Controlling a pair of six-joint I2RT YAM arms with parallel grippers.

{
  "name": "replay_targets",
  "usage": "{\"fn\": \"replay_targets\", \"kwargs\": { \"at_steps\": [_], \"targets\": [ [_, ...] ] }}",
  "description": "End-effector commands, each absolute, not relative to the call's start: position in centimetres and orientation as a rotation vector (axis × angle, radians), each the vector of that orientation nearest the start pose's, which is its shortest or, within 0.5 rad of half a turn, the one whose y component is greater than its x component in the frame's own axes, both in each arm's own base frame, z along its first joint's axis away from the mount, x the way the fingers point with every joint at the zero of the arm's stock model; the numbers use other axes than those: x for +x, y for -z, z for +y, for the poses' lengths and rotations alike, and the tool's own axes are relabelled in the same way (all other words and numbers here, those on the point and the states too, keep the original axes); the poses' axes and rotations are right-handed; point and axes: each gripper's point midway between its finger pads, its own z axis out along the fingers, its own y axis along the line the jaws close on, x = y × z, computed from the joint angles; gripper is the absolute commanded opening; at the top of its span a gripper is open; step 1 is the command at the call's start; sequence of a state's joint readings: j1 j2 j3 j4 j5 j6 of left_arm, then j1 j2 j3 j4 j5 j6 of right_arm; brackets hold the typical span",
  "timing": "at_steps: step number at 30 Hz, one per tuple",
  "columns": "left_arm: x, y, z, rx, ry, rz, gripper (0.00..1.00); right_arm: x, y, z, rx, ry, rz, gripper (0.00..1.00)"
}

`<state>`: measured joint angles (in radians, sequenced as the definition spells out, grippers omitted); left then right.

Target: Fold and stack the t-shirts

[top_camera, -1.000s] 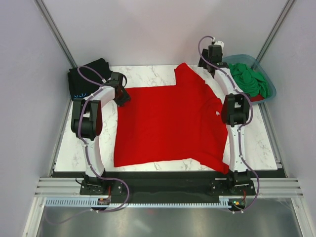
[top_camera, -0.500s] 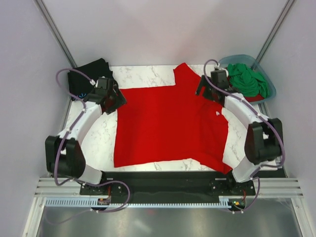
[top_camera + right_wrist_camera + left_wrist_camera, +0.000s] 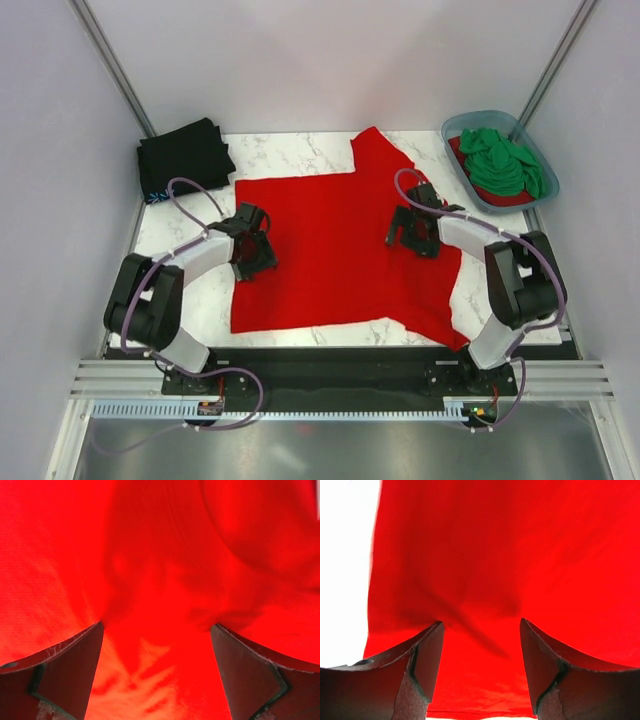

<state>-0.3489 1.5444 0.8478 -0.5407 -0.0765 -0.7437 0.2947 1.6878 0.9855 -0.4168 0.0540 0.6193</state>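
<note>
A bright red t-shirt (image 3: 340, 245) lies spread flat across the marble table (image 3: 300, 150). My left gripper (image 3: 252, 258) hangs low over the shirt's left edge, open, with only red cloth (image 3: 485, 570) under its dark fingers (image 3: 422, 665). My right gripper (image 3: 408, 232) is over the shirt's right half, open wide above the rumpled cloth (image 3: 160, 580), and its fingers (image 3: 75, 665) hold nothing. A folded black t-shirt (image 3: 185, 155) with a small light-blue mark sits at the back left corner. A green t-shirt (image 3: 505, 165) lies crumpled on top of another red one (image 3: 510, 198) in the tub.
The blue-grey plastic tub (image 3: 455, 128) stands at the back right corner, on the marble. The red shirt's lower right corner reaches the table's near edge (image 3: 330, 350). Grey walls and slanted frame posts enclose the table.
Both arms have drawn back from the shirt's far corners towards the near side. The right gripper now sits lower over the cloth, and both have their jaws wider apart than before.
</note>
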Motion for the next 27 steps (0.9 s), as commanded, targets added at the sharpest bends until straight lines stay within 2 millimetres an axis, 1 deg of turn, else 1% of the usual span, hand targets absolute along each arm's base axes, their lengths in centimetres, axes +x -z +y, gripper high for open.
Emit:
{"fn": "replay_targets", "kwargs": {
  "at_steps": [1, 3, 4, 5, 6, 7, 8, 9, 10, 11, 12, 13, 14, 15, 16, 17, 18, 19, 20, 21, 22, 23, 24, 26, 27],
  "targets": [
    [31.9, -1.7, -12.4, -0.597, 0.165, 2.673, 0.69, 35.8, 1.6, 11.3, 0.455, -0.137, 2.744, 0.96],
    [33.1, -0.7, -12.6, -0.605, 0.151, 2.699, 0.69, 37.6, 2.3, 11.2, 0.465, -0.139, 2.750, 0.96],
    [33.4, 1.0, -12.3, -0.628, 0.124, 2.741, 0.68, 38.1, 2.6, 11.2, 0.457, -0.134, 2.769, 0.96],
    [35.1, 0.5, -12.6, -0.634, 0.142, 2.726, 0.68, 40.4, 2.8, 11.2, 0.466, -0.135, 2.760, 0.96],
    [35.9, 0.6, -12.6, -0.632, 0.139, 2.732, 0.67, 40.8, 2.9, 11.1, 0.468, -0.131, 2.789, 0.96],
    [38.1, 0.6, -12.7, -0.643, 0.138, 2.717, 0.67, 43.6, 2.5, 11.7, 0.435, -0.163, 2.770, 0.96],
    [38.7, 0.5, -12.5, -0.643, 0.123, 2.734, 0.67, 44.8, 2.1, 11.6, 0.435, -0.166, 2.765, 0.95],
    [39.7, 0.2, -12.6, -0.625, 0.129, 2.738, 0.67, 45.3, 1.7, 11.4, 0.427, -0.150, 2.782, 0.95],
    [42.4, -1.2, -12.8, -0.619, 0.149, 2.702, 0.66, 48.1, 0.1, 11.8, 0.381, -0.183, 2.736, 0.95],
    [42.6, -1.9, -12.7, -0.594, 0.133, 2.718, 0.66, 48.9, -1.0, 12.3, 0.344, -0.219, 2.723, 0.95],
    [43.4, -2.9, -12.5, -0.583, 0.114, 2.700, 0.67, 49.3, -2.0, 12.6, 0.316, -0.235, 2.716, 0.94],
    [44.6, -4.6, -12.7, -0.571, 0.128, 2.659, 0.67, 49.9, -4.3, 12.7, 0.292, -0.254, 2.669, 0.95],
    [44.9, -6.5, -12.6, -0.554, 0.143, 2.623, 0.68, 49.9, -5.6, 12.5, 0.275, -0.239, 2.644, 0.95],
    [44.6, -7.4, -12.7, -0.547, 0.152, 2.612, 0.68, 49.7, -6.8, 12.0, 0.278, -0.224, 2.617, 0.95],
    [43.6, -7.7, -12.4, -0.545, 0.149, 2.616, 0.69, 48.4, -8.8, 11.2, 0.278, -0.193, 2.582, 0.95],
    [43.0, -8.3, -12.3, -0.558, 0.158, 2.605, 0.70, 47.7, -9.8, 10.0, 0.300, -0.123, 2.551, 0.96],
    [41.3, -9.2, -12.0, -0.557, 0.165, 2.595, 0.70, 46.9, -10.7, 9.1, 0.335, -0.084, 2.519, 0.97],
    [40.3, -9.5, -11.7, -0.566, 0.166, 2.592, 0.71, 44.2, -11.8, 7.8, 0.370, -0.044, 2.498, 0.98],
    [39.2, -9.6, -11.6, -0.576, 0.170, 2.588, 0.72, 42.8, -12.2, 6.3, 0.420, 0.019, 2.470, 0.98],
    [36.9, -9.8, -10.9, -0.585, 0.177, 2.579, 0.72, 41.6, -12.4, 5.7, 0.477, 0.016, 2.446, 0.98],
    [35.8, -9.5, -10.6, -0.595, 0.178, 2.580, 0.72, 38.3, -12.0, 4.7, 0.509, 0.034, 2.448, 0.98],
    [34.6, -9.6, -10.4, -0.611, 0.192, 2.570, 0.72, 36.9, -11.6, 3.9, 0.542, 0.063, 2.437, 0.98],
    [32.2, -8.8, -9.9, -0.619, 0.194, 2.580, 0.72, 34.1, -10.6, 3.3, 0.576, 0.070, 2.447, 0.98],
    [30.4, -8.4, -9.5, -0.662, 0.215, 2.560, 0.72, 31.8, -9.6, 2.6, 0.628, 0.081, 2.446, 0.98],
    [28.5, -7.8, -9.1, -0.676, 0.222, 2.564, 0.72, 30.0, -8.6, 2.5, 0.653, 0.074, 2.455, 0.98]
  ]
}}
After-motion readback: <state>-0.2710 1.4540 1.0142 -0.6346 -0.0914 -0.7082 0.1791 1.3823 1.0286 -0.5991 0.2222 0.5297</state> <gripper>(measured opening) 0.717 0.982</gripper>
